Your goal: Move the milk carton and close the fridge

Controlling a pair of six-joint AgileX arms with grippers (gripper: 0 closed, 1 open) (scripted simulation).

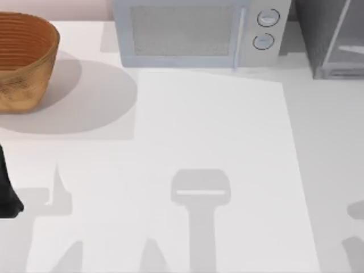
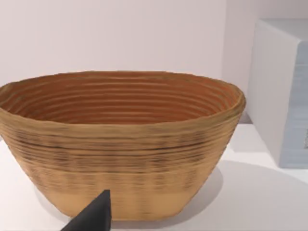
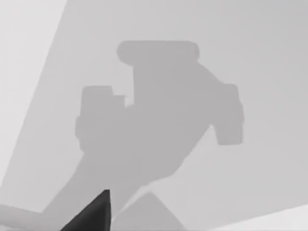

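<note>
The left gripper (image 2: 91, 216) shows as a single dark fingertip in the left wrist view, pointed at a woven basket (image 2: 120, 144); whether its fingers are apart or together cannot be told. In the top view a dark part of the left arm (image 1: 7, 187) sits at the table's left edge, toward the near side.

The right gripper (image 3: 94, 214) likewise shows as one dark fingertip in the right wrist view, hanging over bare white table (image 3: 269, 57) where the arm's own grey shadow falls; its state cannot be told either.

Outward from the left arm, the basket (image 1: 23, 62) stands at the far left of the table (image 1: 216, 131), ribbed, tan outside and orange-brown inside. To its right, along the far edge, stands a light-grey microwave (image 1: 196, 31) with a mesh window and two round knobs at its right end; no writing on the knobs or front can be read.

The fridge (image 1: 333, 37) is at the far right corner, just beside the microwave: a dark-grey speckled cabinet with a pale-framed door, partly cut off by the picture's edge. Whether the door is closed cannot be told.
</note>
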